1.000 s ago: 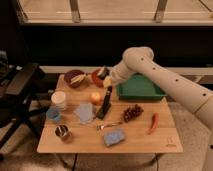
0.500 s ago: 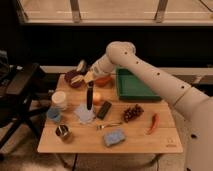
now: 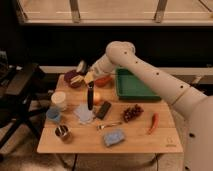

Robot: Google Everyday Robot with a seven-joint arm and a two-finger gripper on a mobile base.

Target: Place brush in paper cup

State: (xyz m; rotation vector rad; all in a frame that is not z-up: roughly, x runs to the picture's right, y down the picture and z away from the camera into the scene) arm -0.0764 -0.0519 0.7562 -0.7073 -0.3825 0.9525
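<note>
Above the surface, short of the paper cup, the gripper pinched the dangling brush in closed fingers, whose swinging tip might topple that cup.

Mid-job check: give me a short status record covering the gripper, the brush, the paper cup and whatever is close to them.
gripper: above the table's left-middle, shut on the brush
brush: hangs upright from the gripper, clear of the tabletop
paper cup: upright, left of the brush in the camera view, apart from it
brush in cup: not yet
near the cup: light-blue cup just in front of it
near the brush: black block lying on the table
</note>
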